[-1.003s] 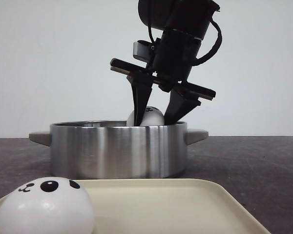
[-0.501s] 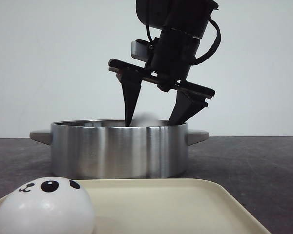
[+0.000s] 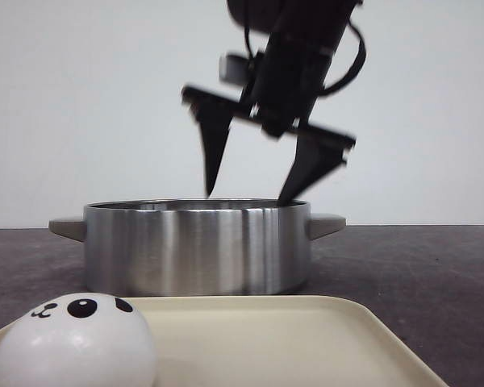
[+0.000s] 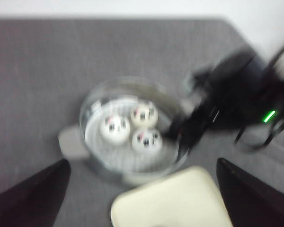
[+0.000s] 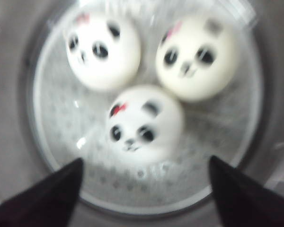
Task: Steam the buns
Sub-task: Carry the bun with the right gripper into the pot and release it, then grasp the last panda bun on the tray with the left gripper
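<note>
Three buns [image 5: 144,124] below spread right gripper [image 5: 144,189]

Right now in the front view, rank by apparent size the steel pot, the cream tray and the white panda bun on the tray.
1. Shiny steel pot; cream plastic tray rivals it, cropped, so unsure.
2. White panda bun, smallest, though nearest the camera.

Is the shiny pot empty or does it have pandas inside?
Not empty: three buns sit inside the pot, on its perforated bottom.
</note>
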Robot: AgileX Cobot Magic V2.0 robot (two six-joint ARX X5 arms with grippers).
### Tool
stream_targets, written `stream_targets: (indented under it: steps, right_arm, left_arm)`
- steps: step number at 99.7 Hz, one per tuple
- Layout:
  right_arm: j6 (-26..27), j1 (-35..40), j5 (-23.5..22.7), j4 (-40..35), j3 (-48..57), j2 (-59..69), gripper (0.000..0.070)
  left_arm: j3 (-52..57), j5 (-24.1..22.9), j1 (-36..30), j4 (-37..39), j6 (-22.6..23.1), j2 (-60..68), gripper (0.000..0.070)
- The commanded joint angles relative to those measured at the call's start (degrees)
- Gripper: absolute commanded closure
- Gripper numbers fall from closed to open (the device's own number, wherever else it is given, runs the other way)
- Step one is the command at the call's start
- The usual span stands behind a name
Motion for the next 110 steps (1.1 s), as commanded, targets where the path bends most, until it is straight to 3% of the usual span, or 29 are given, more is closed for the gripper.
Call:
stream_targets:
  steps: [1,8,17,37,52,77,110]
  right_arm:
    - [-1.4,0.7,2.2,1.7,1.2,-4.5,0.0541]
    - [-2.8,1.2,4.4,2.5,1.2,-9.7,0.07]
    - [-5.1,2.0,6.9,3.3,1.2,-16.9,0.07]
    - [-6.9,2.8,7.6,2.9,1.2,-29.9,0.07]
    - [-7.4,2.8,11.4,1.6,1.2,-35.6,0.07]
    - [-8.5,2.8,12.8,-3.9,1.2,-37.7,0.07]
    - [-8.3,3.5,12.8,-5.2,1.2,-37.7,0.07]
  left_arm:
    - [-1.4,0.9,-1.3,-0.2,-1.8,0.4,0.0104]
    - [-4.9,1.8,-3.1,-0.2,-4.0,0.0,0.0104]
    - [-10.2,2.3,-5.9,0.9,-6.9,-0.6,0.0104]
    - [-22.2,3.2,-14.0,5.5,-12.5,-0.8,0.0104]
    - [-28.3,3.5,-21.7,10.1,-15.9,0.7,0.0104]
    - [-30.6,2.1,-30.2,15.0,-17.6,8.9,0.0104]
    - [-30.6,0.6,-30.9,16.2,-17.3,24.1,0.0104]
